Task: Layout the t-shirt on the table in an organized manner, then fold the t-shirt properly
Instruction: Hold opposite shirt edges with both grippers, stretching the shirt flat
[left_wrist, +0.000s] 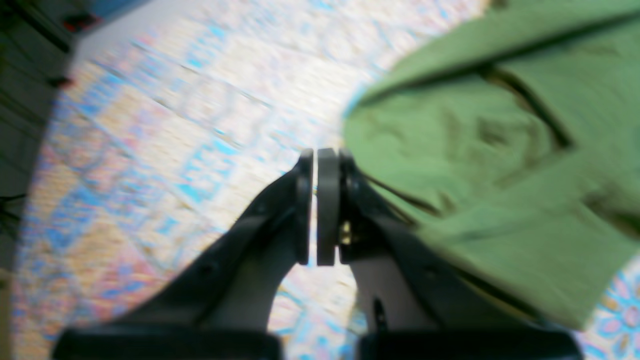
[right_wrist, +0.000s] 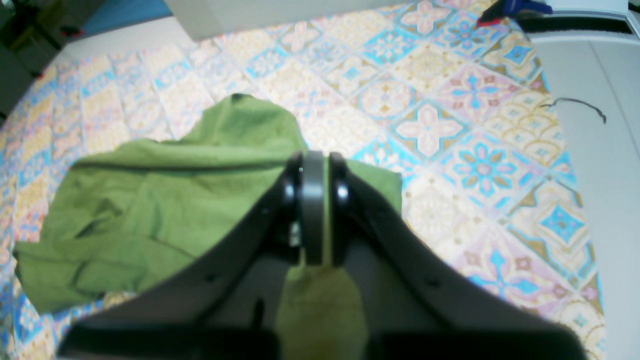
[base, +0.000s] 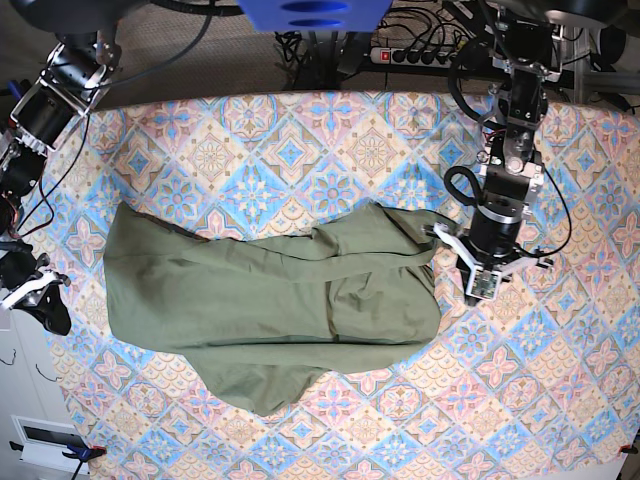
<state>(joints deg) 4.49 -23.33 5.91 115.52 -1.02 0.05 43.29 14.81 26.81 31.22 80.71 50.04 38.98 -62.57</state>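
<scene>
Left gripper (left_wrist: 316, 154) is squeezed shut with nothing in it. It hangs just beside one end of the t-shirt (base: 270, 300). The right gripper (right_wrist: 314, 159) is squeezed shut too. A thin line of green shows between its jaws in the right wrist view. From above it sits off the other end of the shirt, by the table (base: 300, 140) edge, so it looks to be holding nothing.

The shirt lies in the middle of the table, on the cloth with blue, pink and cream tiles. There is lots of room all around it.

I think the shirt is soft, light and floppy. It will bend and sag when it is picked up. It may also bunch up if it is dragged over the cloth. Good places to hold it would be the outer edges or corners, one for each gripper, so it can be pulled flat. A pinch in the middle would likely just lift a lump.

The shirt is plain olive green. It is spread wide but not neat. Long creases run across it, and some parts are folded over others. One flap (base: 262, 392) pokes out toward the near side. I cannot tell which parts are the sleeves or the neck.
</scene>
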